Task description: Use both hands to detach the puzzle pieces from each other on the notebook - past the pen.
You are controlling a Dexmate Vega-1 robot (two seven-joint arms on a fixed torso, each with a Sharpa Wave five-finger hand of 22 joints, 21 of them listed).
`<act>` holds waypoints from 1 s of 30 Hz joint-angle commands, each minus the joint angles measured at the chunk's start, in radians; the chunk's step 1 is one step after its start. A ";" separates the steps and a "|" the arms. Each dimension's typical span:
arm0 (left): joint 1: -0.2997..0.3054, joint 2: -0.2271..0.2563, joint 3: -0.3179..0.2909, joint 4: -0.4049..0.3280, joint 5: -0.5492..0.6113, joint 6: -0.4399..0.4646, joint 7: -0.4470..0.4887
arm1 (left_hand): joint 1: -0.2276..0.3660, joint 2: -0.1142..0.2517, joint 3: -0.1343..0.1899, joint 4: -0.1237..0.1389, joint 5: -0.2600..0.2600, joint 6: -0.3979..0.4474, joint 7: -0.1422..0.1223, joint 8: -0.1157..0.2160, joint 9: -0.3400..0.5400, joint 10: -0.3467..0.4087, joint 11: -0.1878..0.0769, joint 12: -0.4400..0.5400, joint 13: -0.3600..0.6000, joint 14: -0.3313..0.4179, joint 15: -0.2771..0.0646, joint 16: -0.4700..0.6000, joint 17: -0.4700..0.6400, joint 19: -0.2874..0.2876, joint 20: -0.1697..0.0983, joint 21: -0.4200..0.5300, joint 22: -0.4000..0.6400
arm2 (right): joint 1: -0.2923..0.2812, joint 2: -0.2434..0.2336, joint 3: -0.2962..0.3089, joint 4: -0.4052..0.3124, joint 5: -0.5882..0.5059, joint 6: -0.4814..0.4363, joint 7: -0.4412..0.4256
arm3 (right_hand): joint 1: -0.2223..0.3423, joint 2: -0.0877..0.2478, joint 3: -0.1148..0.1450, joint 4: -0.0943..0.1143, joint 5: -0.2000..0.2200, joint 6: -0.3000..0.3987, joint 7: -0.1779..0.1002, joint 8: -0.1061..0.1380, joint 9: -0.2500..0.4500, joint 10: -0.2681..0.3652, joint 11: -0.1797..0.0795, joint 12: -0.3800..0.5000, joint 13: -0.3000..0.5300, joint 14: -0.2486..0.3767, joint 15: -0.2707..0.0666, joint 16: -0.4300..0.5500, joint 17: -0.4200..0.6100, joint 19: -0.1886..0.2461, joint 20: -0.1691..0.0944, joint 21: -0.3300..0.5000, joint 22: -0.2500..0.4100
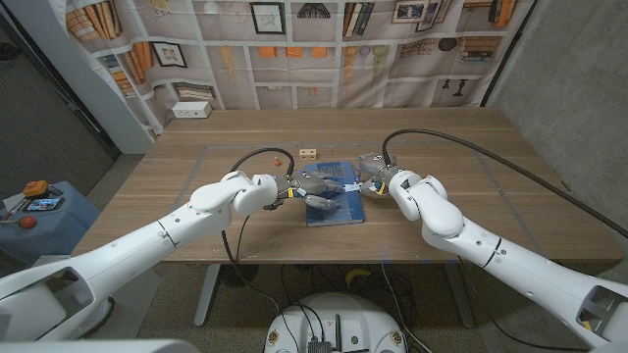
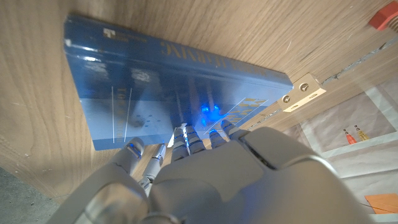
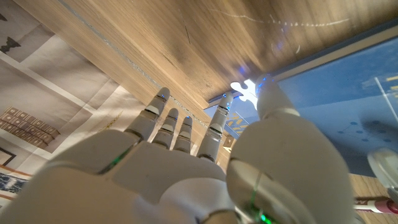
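The blue notebook (image 1: pixel 336 208) lies at the table's middle, also seen in the left wrist view as the notebook (image 2: pixel 168 81). My right hand (image 1: pixel 373 178) is at its far right corner and pinches a pale puzzle piece (image 3: pixel 244 92) between thumb and a fingertip, just above the notebook's edge (image 3: pixel 348 93). My left hand (image 1: pixel 316 186) reaches over the notebook's left half with its fingers (image 2: pixel 186 138) pointing down at the cover; what lies under them is hidden. A small white bit (image 1: pixel 347 186) shows between the two hands. A pen (image 3: pixel 373 204) lies beside the notebook.
A small wooden block (image 1: pixel 308 153) and a red bit (image 1: pixel 278 157) lie on the table just beyond the notebook, the block (image 2: pixel 303 92) close to its edge. Black cables loop off both wrists. Bare wood (image 1: pixel 471 157) spreads to either side.
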 commanded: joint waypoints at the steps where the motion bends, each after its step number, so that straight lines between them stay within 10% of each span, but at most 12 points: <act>1: -0.010 -0.006 0.004 0.011 -0.002 -0.006 -0.005 | 0.009 0.085 0.009 -0.001 0.000 0.008 -0.003 0.007 0.005 0.011 -0.004 0.008 0.003 -0.034 -0.100 -0.002 0.002 -0.144 -0.077 0.003 0.002 | -0.004 0.006 0.000 0.009 0.007 -0.010 -0.030 | 0.007 -0.002 -0.004 0.001 0.000 0.030 -0.001 0.017 0.005 0.013 0.000 0.007 0.004 0.014 -0.003 0.006 0.003 0.011 -0.003 0.006 0.004; 30: -0.012 -0.012 0.011 0.010 -0.005 0.009 -0.012 | 0.010 0.084 0.016 -0.005 -0.001 0.017 -0.003 0.007 0.005 0.018 -0.004 0.007 0.003 -0.022 -0.103 -0.002 0.002 -0.138 -0.076 0.003 0.002 | -0.006 -0.005 -0.008 0.023 0.029 0.000 -0.093 | 0.052 0.014 -0.003 -0.002 0.004 0.093 -0.005 0.054 0.012 0.047 -0.018 0.009 0.004 0.041 -0.029 0.015 0.005 0.037 -0.021 0.006 0.004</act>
